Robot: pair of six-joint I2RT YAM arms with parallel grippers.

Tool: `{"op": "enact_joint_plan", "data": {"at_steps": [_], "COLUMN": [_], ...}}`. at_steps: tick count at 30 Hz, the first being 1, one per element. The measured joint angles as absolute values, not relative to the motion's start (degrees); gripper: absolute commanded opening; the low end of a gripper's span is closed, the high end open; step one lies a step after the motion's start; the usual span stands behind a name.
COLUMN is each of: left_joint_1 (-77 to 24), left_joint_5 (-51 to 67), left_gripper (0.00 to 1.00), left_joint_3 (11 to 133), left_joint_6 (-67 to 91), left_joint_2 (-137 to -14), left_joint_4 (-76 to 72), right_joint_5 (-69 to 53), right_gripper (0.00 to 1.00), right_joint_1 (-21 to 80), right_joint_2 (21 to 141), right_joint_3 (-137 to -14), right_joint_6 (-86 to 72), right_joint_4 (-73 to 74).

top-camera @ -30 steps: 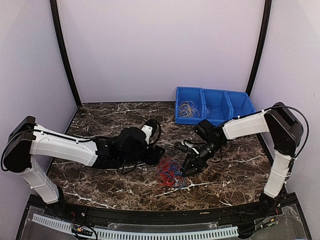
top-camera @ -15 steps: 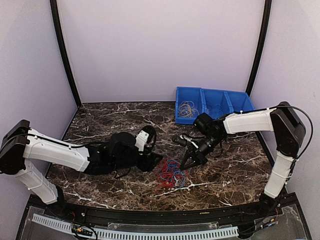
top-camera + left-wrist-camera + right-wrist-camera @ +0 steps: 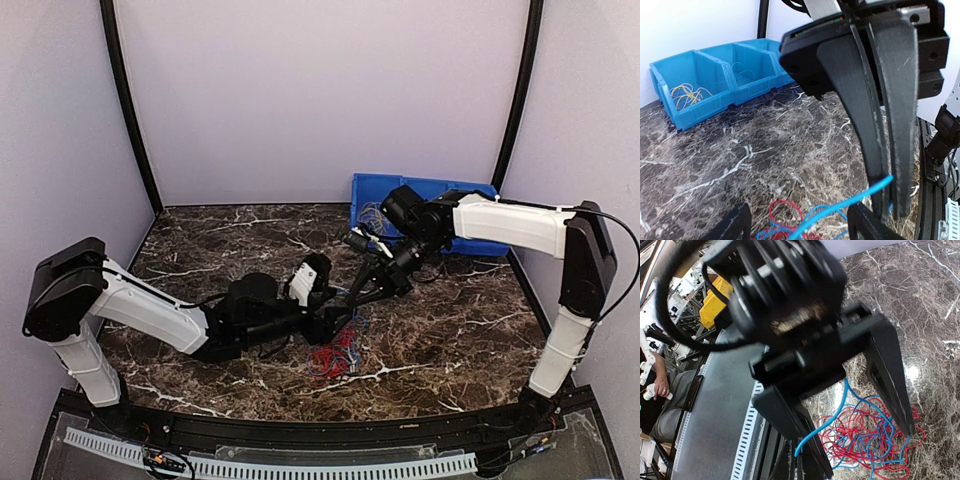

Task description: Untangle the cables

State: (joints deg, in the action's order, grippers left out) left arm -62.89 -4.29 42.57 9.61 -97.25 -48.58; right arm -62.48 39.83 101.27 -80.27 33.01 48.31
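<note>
The cables (image 3: 335, 355) lie as a red and blue tangle on the marble table, near the front middle. My right gripper (image 3: 352, 300) hangs just above and behind them, shut on one blue cable (image 3: 840, 205) that stretches up from the pile. In the left wrist view its closed fingers (image 3: 880, 125) pinch that strand. My left gripper (image 3: 340, 318) hovers above the tangle, open, and the taut blue strand passes between its fingers (image 3: 735, 222) untouched. In the right wrist view the blue cable's end (image 3: 800, 447) sticks out at my right gripper (image 3: 801, 462), with the tangle (image 3: 870, 435) under the left gripper (image 3: 867, 452).
A blue bin (image 3: 358, 205) with several compartments stands at the back right, partly behind the right arm; yellow cables (image 3: 685, 92) lie in its left compartment. Black posts and pale walls ring the table.
The right gripper shut on a blue cable in the tangle and rose back toward the bin, drawing the strand out. The left arm slid right to the tangle and opened wider.
</note>
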Motion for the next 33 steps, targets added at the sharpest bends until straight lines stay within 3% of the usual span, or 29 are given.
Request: {"op": "enact_joint_plan", "data": {"at_steps": [5,13,22,33], "left_joint_1": [-63.07,-63.09,-63.18,-63.18], "left_joint_5": [-0.99,2.9,4.78,4.84], "left_gripper": [0.4,0.17,0.07,0.04], "left_joint_3": [46.22,47.88,46.26,44.36], "left_joint_6": [10.11,12.47,15.11,16.6], "left_joint_2": [-106.8,-114.37,-114.5,-113.91], "left_joint_4": [-57.65,-62.65,-65.45,-67.61], "right_joint_5": [-63.44,-63.42,-69.06,-71.02], "right_gripper": [0.0,0.0,0.0,0.0], "right_joint_1": [39.99,39.35,30.37,28.1], "right_joint_2": [100.75,99.94,98.52,96.07], "right_joint_3": [-82.04,-88.01,-108.33,-115.79], "right_joint_6": [33.34,34.24,29.17,21.74], "right_joint_4": [49.23,51.03,49.3,43.35]}}
